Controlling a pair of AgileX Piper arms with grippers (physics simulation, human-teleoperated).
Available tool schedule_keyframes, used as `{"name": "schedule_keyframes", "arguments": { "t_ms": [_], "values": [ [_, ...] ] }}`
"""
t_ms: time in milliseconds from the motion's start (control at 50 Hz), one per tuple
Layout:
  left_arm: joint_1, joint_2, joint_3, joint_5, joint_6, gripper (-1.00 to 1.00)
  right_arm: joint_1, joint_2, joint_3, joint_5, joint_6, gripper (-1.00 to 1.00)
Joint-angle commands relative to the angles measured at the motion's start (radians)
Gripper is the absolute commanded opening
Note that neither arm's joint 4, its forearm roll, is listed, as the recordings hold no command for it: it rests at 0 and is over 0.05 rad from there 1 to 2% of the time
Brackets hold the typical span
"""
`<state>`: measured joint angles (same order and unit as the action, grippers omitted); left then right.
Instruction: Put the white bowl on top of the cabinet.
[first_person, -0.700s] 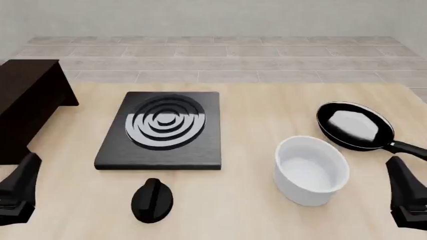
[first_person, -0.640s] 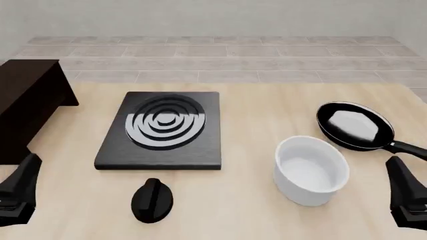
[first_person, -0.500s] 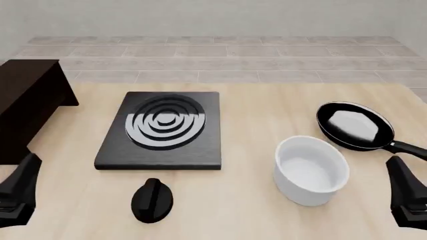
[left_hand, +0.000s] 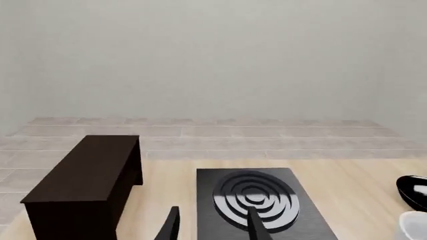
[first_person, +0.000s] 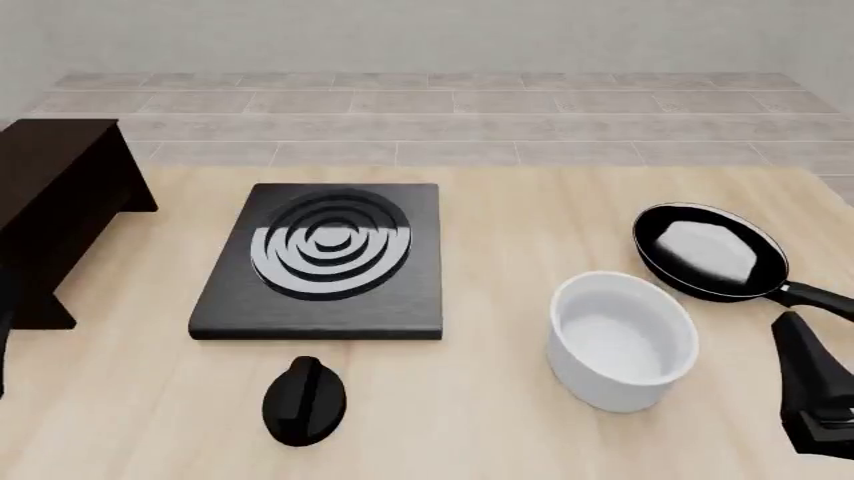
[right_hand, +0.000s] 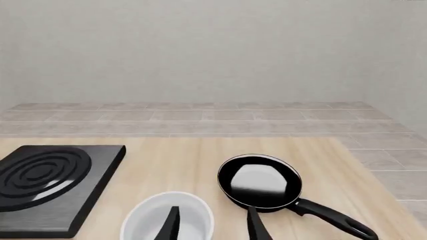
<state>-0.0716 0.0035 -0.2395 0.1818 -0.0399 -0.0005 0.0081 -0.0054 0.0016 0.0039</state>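
Observation:
The white bowl (first_person: 622, 340) stands upright on the table at the right, between the stove plate and the pan; the right wrist view shows the bowl (right_hand: 193, 215) just past my fingers. At the far left stands the dark brown cabinet (first_person: 54, 215), its flat top bare, also visible as the cabinet (left_hand: 83, 182) in the left wrist view. My right gripper (first_person: 817, 400) hovers to the right of the bowl and nearer than it, open, holding nothing (right_hand: 213, 227). My left gripper (left_hand: 213, 227) is open and holds nothing, pointing between cabinet and stove; it is almost out of the front view.
A black stove plate (first_person: 324, 255) with concentric rings lies centre-left. Just in front of it sits a black knob (first_person: 304, 400). The black frying pan (first_person: 707, 250) lies behind the bowl at the right, with its handle (first_person: 814, 295) pointing toward my right gripper.
My left gripper has slid left, out of the front view's lower left corner. The right gripper has sunk very slightly. Bowl, pan and cabinet have not moved.

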Motion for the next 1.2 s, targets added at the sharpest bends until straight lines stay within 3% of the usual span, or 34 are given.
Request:
{"name": "schedule_keyframes", "arguments": {
  "t_ms": [20,280,580,680,720,740,840,900,1080,1200],
  "values": [
    [-0.075,0.009,-0.115,0.108,-0.030,1.00,0.000,-0.001,-0.001,0.002,0.000,1.00],
    [-0.214,0.135,-0.216,0.139,-0.022,1.00,0.000,0.003,0.000,-0.002,0.001,1.00],
    [-0.389,0.388,-0.346,-0.012,0.064,1.00,0.000,-0.002,-0.003,0.003,-0.002,1.00],
    [-0.512,0.560,-0.374,-0.075,0.109,1.00,0.000,0.004,0.000,-0.004,0.001,1.00],
    [-0.561,0.603,-0.378,-0.106,0.169,1.00,0.000,-0.002,-0.001,0.000,-0.003,1.00],
    [-0.573,0.633,-0.388,-0.118,0.158,1.00,0.000,-0.002,-0.001,0.000,-0.003,1.00],
    [-0.622,0.713,-0.397,-0.174,0.189,1.00,0.000,0.006,0.000,-0.004,0.002,1.00],
    [-0.652,0.769,-0.422,-0.194,0.172,1.00,0.000,0.000,-0.001,-0.001,-0.001,1.00],
    [-0.722,0.901,-0.536,-0.174,0.169,1.00,0.000,-0.002,-0.003,0.005,0.000,1.00],
    [-0.751,0.973,-0.596,-0.165,0.203,1.00,0.000,-0.002,-0.004,0.006,0.000,1.00]
  ]
}}
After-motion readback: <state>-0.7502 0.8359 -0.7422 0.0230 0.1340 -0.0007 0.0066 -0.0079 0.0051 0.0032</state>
